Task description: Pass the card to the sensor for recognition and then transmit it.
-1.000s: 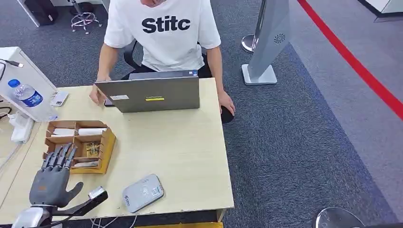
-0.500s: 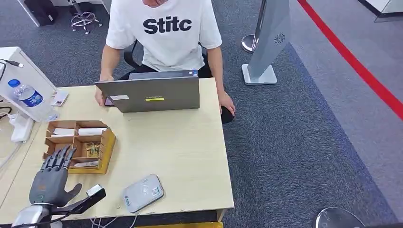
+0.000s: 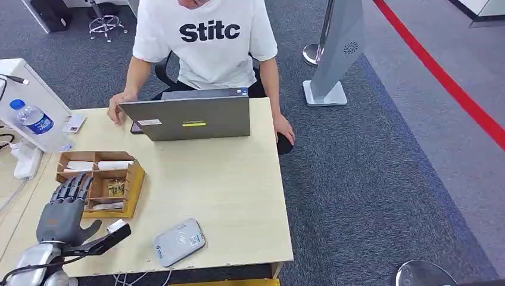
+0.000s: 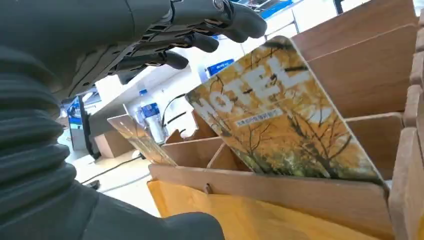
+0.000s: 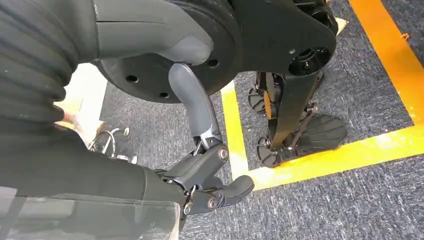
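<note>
The card (image 4: 280, 120), a yellow autumn-tree one with "HOTEL" printed on it, is leaning tilted in a slot of the wooden organizer (image 3: 134, 179) near the left edge of the desk (image 3: 226, 196). The left hand (image 3: 62, 214) hovers right at the organizer's near edge, fingers (image 4: 200, 40) stretched out and spread, holding nothing, just above the card. The grey card reader (image 3: 178, 241) sits near the front edge of the desk. The right hand (image 5: 210, 185) hangs over the carpet with its fingers curled in, nothing in them. A person (image 3: 205, 42) sits behind a laptop (image 3: 190, 119).
</note>
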